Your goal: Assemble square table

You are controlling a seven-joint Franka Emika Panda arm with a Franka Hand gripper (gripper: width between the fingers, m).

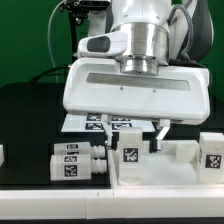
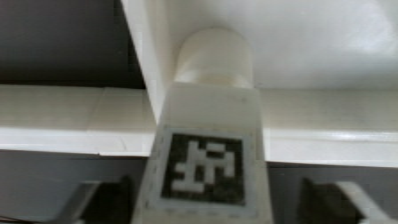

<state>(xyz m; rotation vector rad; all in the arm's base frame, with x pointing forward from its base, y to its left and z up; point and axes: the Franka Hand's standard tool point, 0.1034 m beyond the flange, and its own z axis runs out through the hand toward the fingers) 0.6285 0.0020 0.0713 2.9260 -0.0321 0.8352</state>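
There is one tabletop (image 1: 178, 166) and four legs. The upright leg (image 1: 130, 156) (image 2: 210, 150) stands on the tabletop near its end at the exterior view's left, the two lying legs (image 1: 70, 160) rest just off that same end, and the fourth leg (image 1: 212, 150) sits at the opposite end. The gripper (image 1: 135, 140) (image 2: 214, 205) straddles the upright leg, fingers (image 2: 102, 200) apart with dark gaps on both sides. Beyond the tabletop, the marker board (image 1: 98, 122) is largely hidden by the arm, and a white piece at the far frame edge is too cut off to identify.
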